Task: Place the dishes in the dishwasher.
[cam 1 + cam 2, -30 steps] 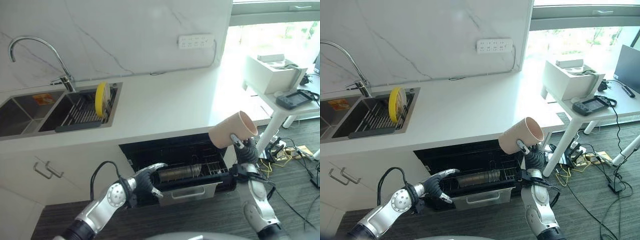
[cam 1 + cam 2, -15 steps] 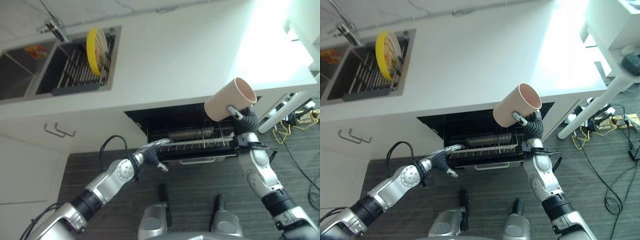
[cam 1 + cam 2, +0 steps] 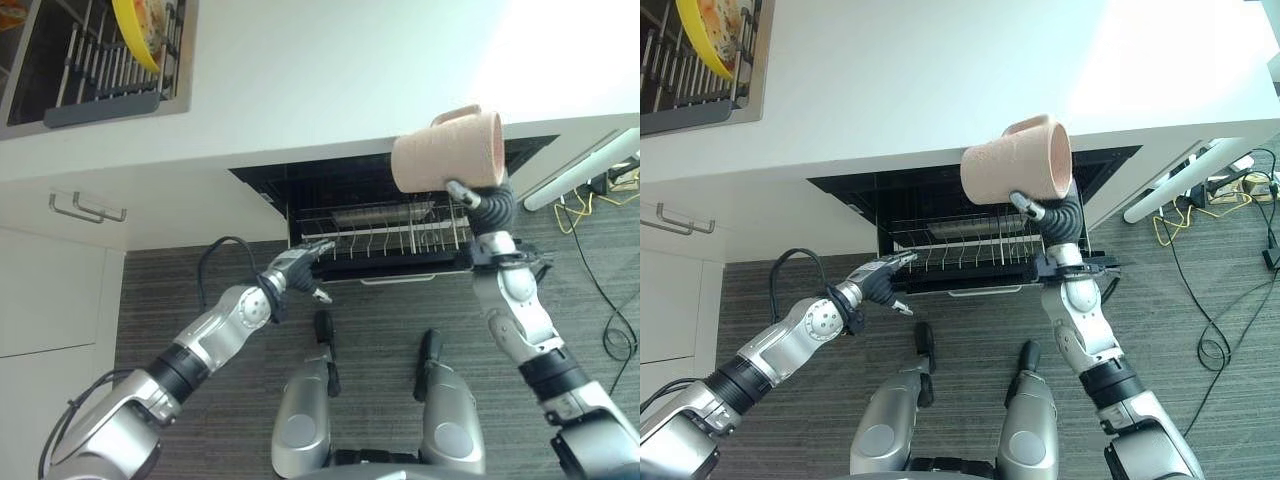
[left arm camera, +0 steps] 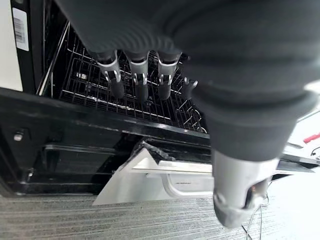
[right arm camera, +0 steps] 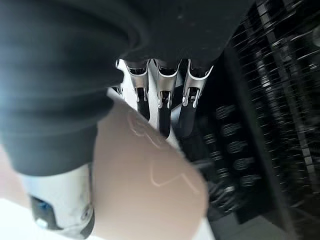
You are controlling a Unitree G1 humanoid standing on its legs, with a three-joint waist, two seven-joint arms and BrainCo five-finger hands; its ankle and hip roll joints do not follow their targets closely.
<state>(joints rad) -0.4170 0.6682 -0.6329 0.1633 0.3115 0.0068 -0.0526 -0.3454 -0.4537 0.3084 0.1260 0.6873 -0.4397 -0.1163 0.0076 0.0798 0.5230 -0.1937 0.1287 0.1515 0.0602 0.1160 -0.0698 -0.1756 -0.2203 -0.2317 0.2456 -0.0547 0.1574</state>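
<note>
The right hand (image 3: 1050,215) holds a pink cup (image 3: 1018,159) up in the air, with its fingers curled round it, and the cup lies on its side with the open end pointing to the right. It is above the dishwasher (image 3: 300,190), which is open under the white counter (image 3: 330,70), and the wire rack (image 3: 390,240) is pulled out in front. The left hand (image 3: 295,268) is down at the left end of the rack with its fingers straight and loose, holding nothing, and its fingertips (image 4: 140,87) are right at the wires. To do this step well, I think the right hand should bring the cup down slowly and turn it so the open end faces down. It should go in a free spot between the thin wire pins, not on top of them. The left hand can keep the rack from sliding. A yellow plate (image 3: 140,30) stands in the sink rack (image 3: 90,95), well apart from the cup, waiting its turn
</note>
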